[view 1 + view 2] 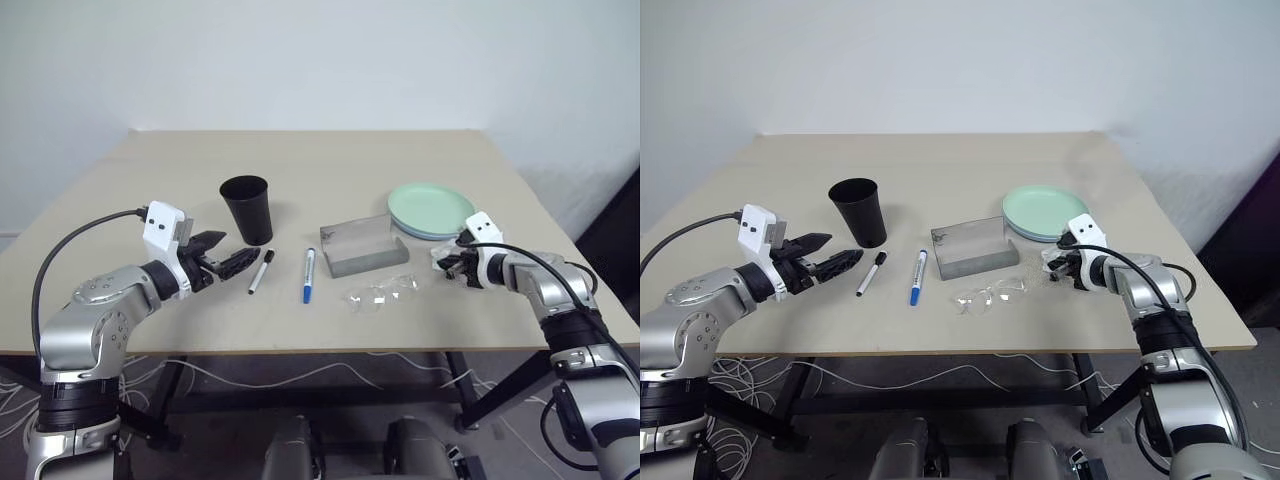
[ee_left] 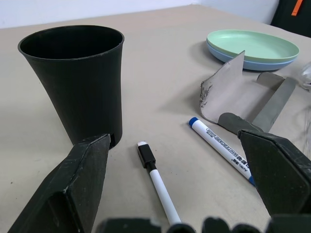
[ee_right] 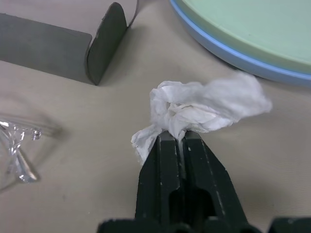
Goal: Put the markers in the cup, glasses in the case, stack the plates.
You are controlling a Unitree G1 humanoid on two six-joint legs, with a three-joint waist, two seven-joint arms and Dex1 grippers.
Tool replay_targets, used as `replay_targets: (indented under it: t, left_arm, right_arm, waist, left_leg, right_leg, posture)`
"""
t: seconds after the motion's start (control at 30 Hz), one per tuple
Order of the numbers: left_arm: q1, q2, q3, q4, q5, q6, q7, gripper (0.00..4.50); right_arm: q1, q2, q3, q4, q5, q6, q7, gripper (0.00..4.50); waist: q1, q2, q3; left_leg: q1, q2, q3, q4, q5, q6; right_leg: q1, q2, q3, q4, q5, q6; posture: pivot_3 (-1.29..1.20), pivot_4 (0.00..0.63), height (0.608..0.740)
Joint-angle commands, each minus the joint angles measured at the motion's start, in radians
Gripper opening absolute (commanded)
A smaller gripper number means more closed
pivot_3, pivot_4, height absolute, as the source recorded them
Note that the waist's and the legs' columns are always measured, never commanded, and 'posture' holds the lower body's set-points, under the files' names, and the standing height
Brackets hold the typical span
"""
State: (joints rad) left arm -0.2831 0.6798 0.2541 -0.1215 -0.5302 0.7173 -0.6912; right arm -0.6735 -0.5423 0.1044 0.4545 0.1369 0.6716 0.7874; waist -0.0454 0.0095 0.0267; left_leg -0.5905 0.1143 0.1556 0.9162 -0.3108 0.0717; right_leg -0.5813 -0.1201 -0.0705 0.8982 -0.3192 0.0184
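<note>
A black cup (image 1: 247,207) stands upright left of centre. In front of it lie two markers, one black-capped (image 1: 260,271) and one blue-capped (image 1: 309,275). My left gripper (image 1: 235,252) hovers open just left of the black-capped marker, pointing at it. The grey case (image 1: 363,245) lies open in the middle, and the clear glasses (image 1: 380,295) rest on the table in front of it. The mint green plate (image 1: 430,205) sits on the light blue plate (image 2: 228,54) at the back right. My right gripper (image 3: 178,138) is shut on a crumpled white tissue (image 3: 214,102) in front of the plates.
The beige table (image 1: 320,160) is bare behind the cup and case. Its front edge runs close below the glasses and both grippers. A black cable arcs from my left wrist, and loose white cables lie on the floor under the table.
</note>
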Motion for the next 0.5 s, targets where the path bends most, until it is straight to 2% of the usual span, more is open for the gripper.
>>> replay_targets:
  t: [0.03, 0.17, 0.43, 0.5]
  left_arm:
    - [-0.025, 0.004, 0.026, -0.018, -0.014, -0.013, 0.005, 4.50]
    - [-0.032, 0.004, 0.024, -0.010, -0.010, -0.016, 0.003, 4.50]
    - [-0.044, 0.000, 0.019, -0.008, -0.006, -0.020, 0.005, 4.50]
    - [-0.039, 0.001, 0.022, -0.012, -0.007, -0.020, 0.006, 4.50]
  right_arm:
    - [-0.140, 0.008, -0.071, -0.006, 0.037, -0.013, -0.015, 0.03]
    - [-0.291, 0.054, -0.114, 0.183, 0.020, -0.102, -0.107, 0.03]
    - [-0.501, 0.160, -0.109, 0.655, -0.083, -0.427, -0.288, 0.03]
    - [-0.525, 0.176, -0.113, 0.726, -0.099, -0.485, -0.324, 0.47]
  waist:
    - [-0.001, 0.000, 0.000]
    - [-0.002, 0.000, 0.000]
    - [0.000, -0.001, 0.000]
    - [-0.002, -0.001, 0.000]
  left_leg:
    - [0.000, 0.000, 0.000, 0.000, 0.000, 0.000]
    - [0.000, 0.000, 0.000, 0.000, 0.000, 0.000]
    - [-0.001, -0.001, 0.001, -0.001, 0.001, -0.003]
    - [-0.002, -0.001, 0.001, 0.000, 0.002, -0.005]
  right_leg:
    - [0.000, 0.000, 0.000, 0.000, 0.000, 0.000]
    - [-0.002, 0.000, 0.000, 0.002, 0.000, 0.000]
    - [-0.002, -0.001, 0.000, 0.001, 0.000, -0.001]
    - [-0.003, -0.001, 0.000, 0.001, 0.000, 0.000]
  posture:
    - [0.00, 0.000, 0.639]
    - [0.00, 0.000, 0.639]
    - [0.00, 0.000, 0.639]
    - [0.00, 0.000, 0.639]
